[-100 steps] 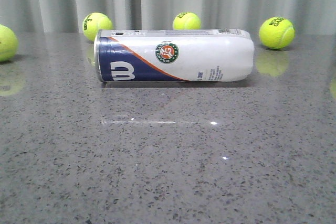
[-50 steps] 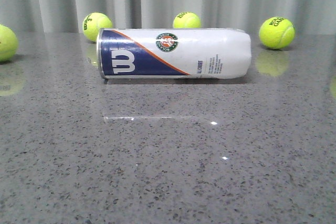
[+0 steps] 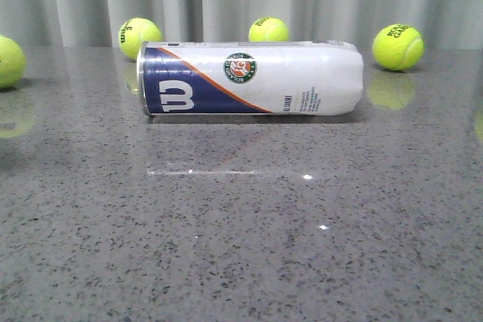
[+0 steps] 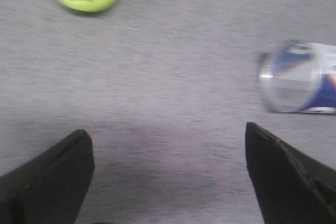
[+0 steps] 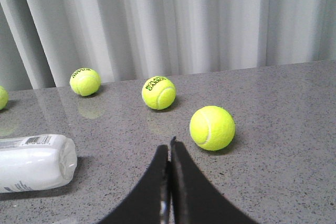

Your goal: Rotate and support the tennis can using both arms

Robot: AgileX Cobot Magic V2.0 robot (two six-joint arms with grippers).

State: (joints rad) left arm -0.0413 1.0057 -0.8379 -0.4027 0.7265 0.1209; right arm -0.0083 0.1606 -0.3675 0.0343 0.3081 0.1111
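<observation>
The tennis can lies on its side across the grey table, navy "W" end to the left, round emblem facing me. Neither gripper shows in the front view. In the left wrist view my left gripper is open and empty, with the can's navy metal-rimmed end off to one side and well apart from it. In the right wrist view my right gripper is shut and empty, its fingertips pressed together above the table. The can's white end lies off to the side, apart from the gripper.
Several yellow-green tennis balls stand along the back by the curtain: one behind the can's left end, one behind its middle, one at the right, one at the far left. A ball lies close by the right gripper.
The can has rolled back and forth a little about its long axis: the emblem and "W" rose, then turned partly back down. The can's place on the table is nearly the same.
</observation>
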